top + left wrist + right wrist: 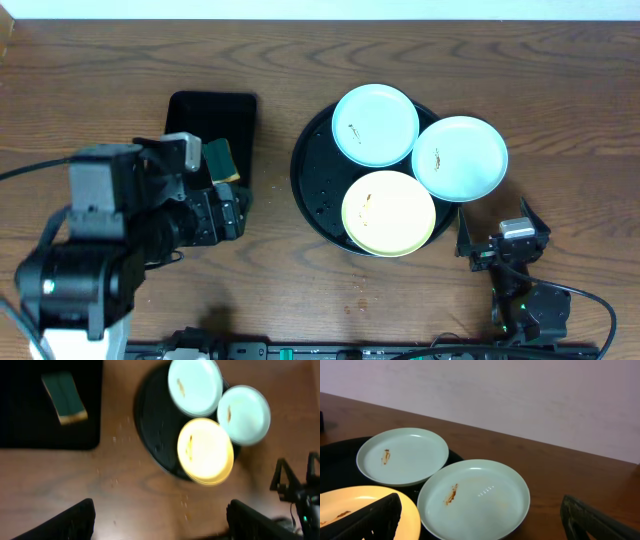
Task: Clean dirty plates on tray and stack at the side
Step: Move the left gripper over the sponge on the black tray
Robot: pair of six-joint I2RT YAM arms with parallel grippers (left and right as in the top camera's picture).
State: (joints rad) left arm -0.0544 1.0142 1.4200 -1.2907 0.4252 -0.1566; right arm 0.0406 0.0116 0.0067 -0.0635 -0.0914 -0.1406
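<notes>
Three plates lie on the round black tray (308, 190): a pale blue one (375, 125) at the back, a pale blue one (460, 158) overhanging the right rim, and a pale yellow one (388, 212) in front. Each has a small brown smear. My left gripper (232, 212) is open and empty, left of the tray (150, 425), above a rectangular black tray. My right gripper (503, 238) is open and empty, just in front of the right blue plate (472, 497). Its fingers (480, 525) frame that plate, with the yellow plate (350, 510) at its left and the back plate (402, 455) beyond.
A rectangular black tray (210, 115) with a green sponge (220, 160) stands left of the round tray. It also shows in the left wrist view (30, 430) with the sponge (64, 397). Small crumbs lie on the wooden table in front of the round tray.
</notes>
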